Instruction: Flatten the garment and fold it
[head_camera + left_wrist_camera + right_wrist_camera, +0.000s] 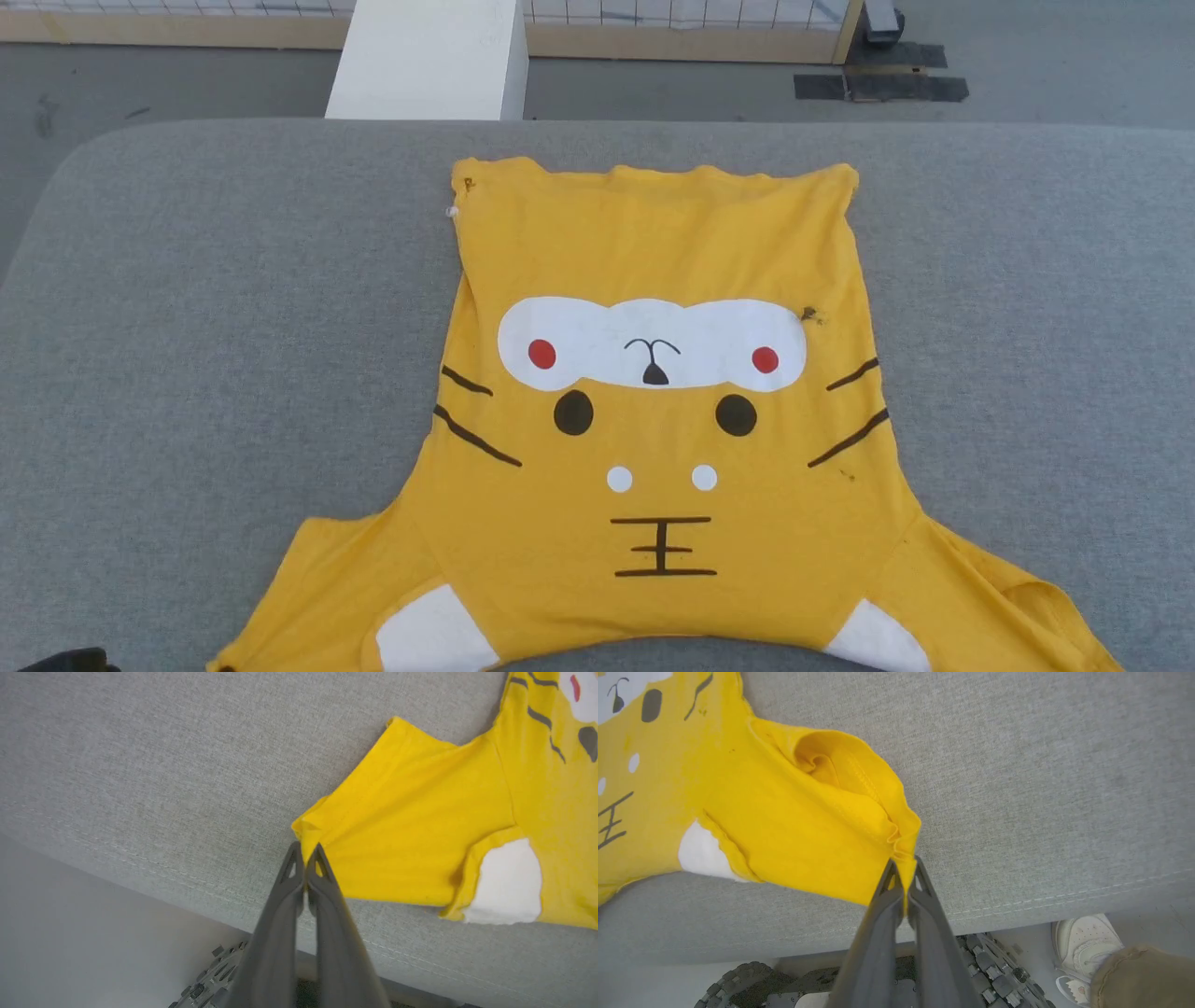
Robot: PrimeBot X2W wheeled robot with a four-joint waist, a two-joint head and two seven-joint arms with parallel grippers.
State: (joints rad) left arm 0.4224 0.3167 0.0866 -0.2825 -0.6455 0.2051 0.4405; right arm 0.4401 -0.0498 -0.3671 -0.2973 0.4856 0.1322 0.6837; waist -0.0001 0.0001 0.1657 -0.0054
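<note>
The garment (653, 439), a bright yellow T-shirt with a cartoon face print, lies spread face up on the grey padded table (187, 327), hem at the far side, sleeves toward me. In the left wrist view my left gripper (306, 851) is shut on the corner of the garment's left sleeve (402, 826). In the right wrist view my right gripper (903, 865) is shut on the edge of the right sleeve (822, 826), whose opening is puckered. A dark bit of the left gripper (70, 661) peeks in at the head view's bottom left corner.
A white block (429, 58) stands beyond the table's far edge, with a fence and grey floor behind. A person's white shoe (1083, 940) and trouser leg (1143, 977) are beside the robot's base below the table's near edge.
</note>
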